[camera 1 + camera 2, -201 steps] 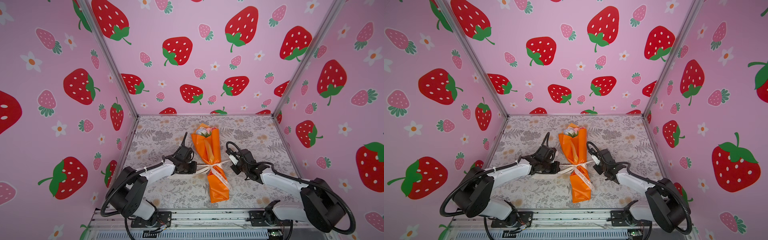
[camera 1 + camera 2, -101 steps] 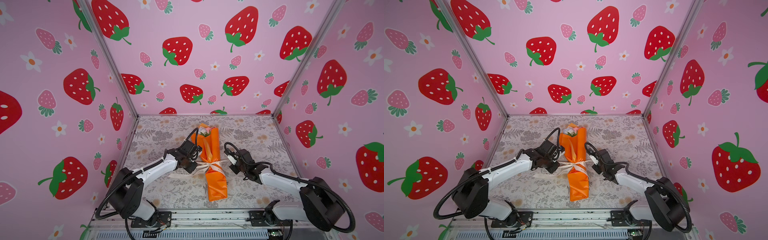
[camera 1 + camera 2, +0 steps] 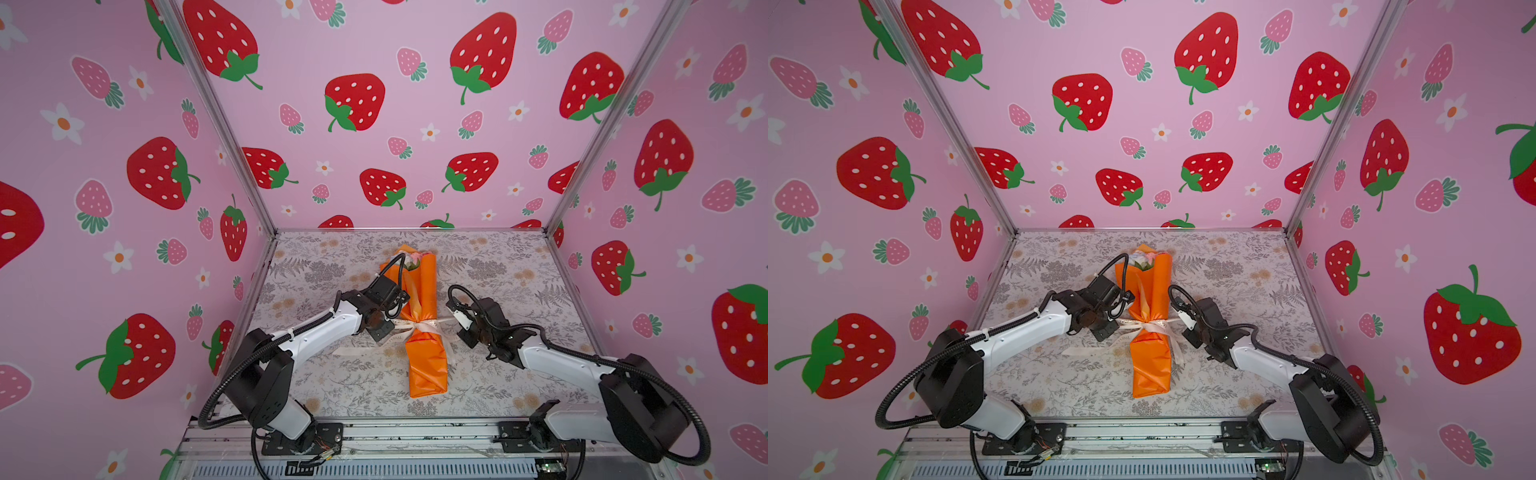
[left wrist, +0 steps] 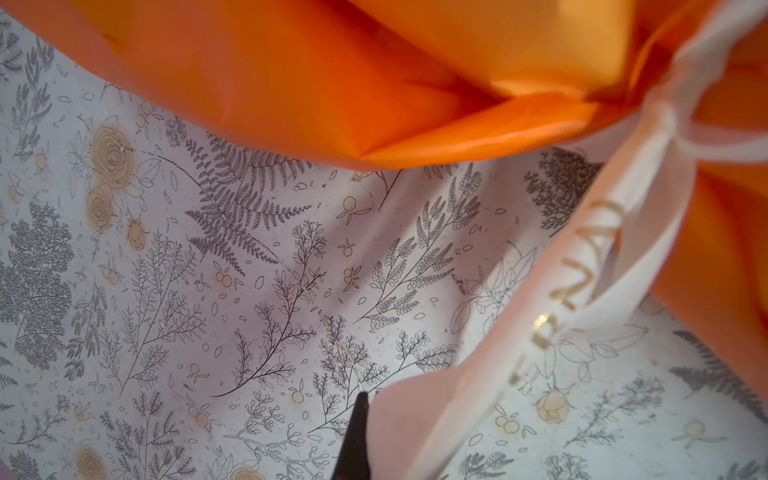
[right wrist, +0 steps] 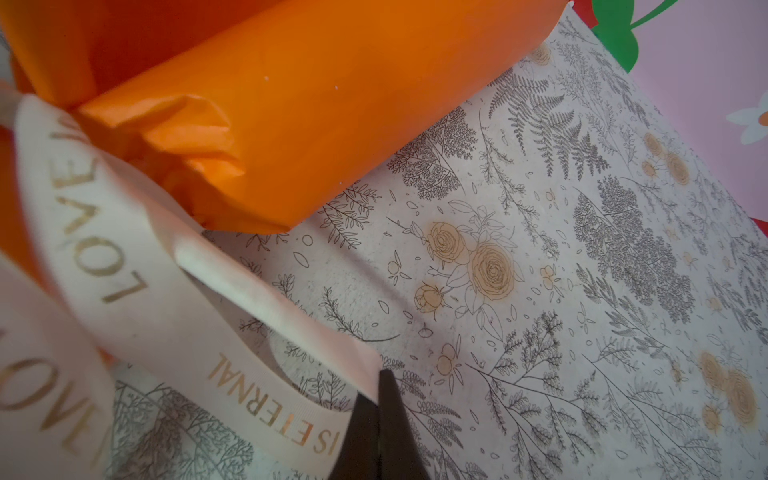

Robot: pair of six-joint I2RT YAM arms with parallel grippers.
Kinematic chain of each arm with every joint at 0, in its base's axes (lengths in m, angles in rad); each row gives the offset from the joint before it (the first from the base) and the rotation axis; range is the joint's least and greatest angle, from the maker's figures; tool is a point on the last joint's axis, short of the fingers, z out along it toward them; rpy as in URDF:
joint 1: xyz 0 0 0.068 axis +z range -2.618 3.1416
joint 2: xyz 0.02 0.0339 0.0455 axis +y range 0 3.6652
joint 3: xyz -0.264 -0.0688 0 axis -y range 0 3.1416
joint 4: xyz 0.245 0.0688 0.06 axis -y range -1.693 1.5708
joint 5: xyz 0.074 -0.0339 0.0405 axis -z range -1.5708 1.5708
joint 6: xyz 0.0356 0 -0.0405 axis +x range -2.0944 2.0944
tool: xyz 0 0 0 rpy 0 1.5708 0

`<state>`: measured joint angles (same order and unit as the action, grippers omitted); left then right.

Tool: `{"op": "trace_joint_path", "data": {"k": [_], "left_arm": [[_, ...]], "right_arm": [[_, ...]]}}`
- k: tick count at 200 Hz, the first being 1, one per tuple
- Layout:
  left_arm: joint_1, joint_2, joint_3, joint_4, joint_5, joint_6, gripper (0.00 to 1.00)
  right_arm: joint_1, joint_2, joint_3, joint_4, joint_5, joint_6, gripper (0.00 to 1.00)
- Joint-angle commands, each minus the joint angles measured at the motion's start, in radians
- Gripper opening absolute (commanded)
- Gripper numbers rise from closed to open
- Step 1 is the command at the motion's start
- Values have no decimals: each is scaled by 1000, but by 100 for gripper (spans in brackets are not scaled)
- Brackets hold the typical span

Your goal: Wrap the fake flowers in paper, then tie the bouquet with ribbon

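Pulling from both sides, the left fingers and right fingers stay clenched on the cream ribbon, cinched round the bouquet of fake flowers lying on the worktop between them. Over the past second the bouquet swung straighter as the left fingers edged nearer, suggesting the knot is nearly tight.

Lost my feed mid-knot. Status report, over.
Left tool, right tool shut on ribbon, either side. Bouquet flat on table, ribbon cinched round its waist. Nothing in the way.
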<state>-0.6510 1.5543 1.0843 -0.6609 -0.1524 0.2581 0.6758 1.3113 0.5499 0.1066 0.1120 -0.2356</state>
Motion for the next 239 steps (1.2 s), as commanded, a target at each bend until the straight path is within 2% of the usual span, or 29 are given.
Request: {"op": "trace_joint_path", "data": {"k": [1,14,29,43,49,58,65,79,101,112,126,155,170,184,203,225,239], "left_arm": [[21,35,17,-144,-59,-80,2],[21,47,37,-154,-56,-128,16],[25,21,39,-135,-26,-171,32],[36,-45,8,-87,36,-210,43],[45,-86,-7,-65,70,-228,45],[61,-150,-41,-21,106,-257,47],[77,-204,-76,16,127,-279,51],[116,-305,-135,75,168,-315,59],[185,-446,-208,125,158,-379,68],[231,-502,-239,143,163,-409,72],[298,-554,-276,169,193,-475,77],[418,-590,-369,288,426,-648,78],[437,-569,-432,398,556,-741,78],[436,-530,-474,472,631,-802,78],[435,-476,-526,578,690,-890,78],[434,-414,-559,662,726,-947,78],[430,-374,-574,720,752,-985,78]], "right_arm": [[-34,-24,9,-56,62,25,0],[-33,-38,23,-75,45,40,10],[-37,-78,43,-95,50,107,34],[-47,-144,38,-77,79,146,44],[-55,-178,29,-58,101,158,49],[-73,-227,11,-30,122,169,51],[-88,-260,-1,-7,146,179,60],[-118,-312,-17,27,223,201,69],[-187,-354,-28,44,307,262,78],[-224,-365,-26,41,295,303,80],[-265,-372,-26,28,227,379,82],[-292,-360,-25,16,-13,519,79],[-294,-335,-34,25,-141,605,76],[-293,-300,-50,45,-240,664,74],[-294,-245,-61,23,-250,726,74],[-295,-208,-74,-2,-161,727,75],[-298,-196,-73,3,-173,711,75]]}}
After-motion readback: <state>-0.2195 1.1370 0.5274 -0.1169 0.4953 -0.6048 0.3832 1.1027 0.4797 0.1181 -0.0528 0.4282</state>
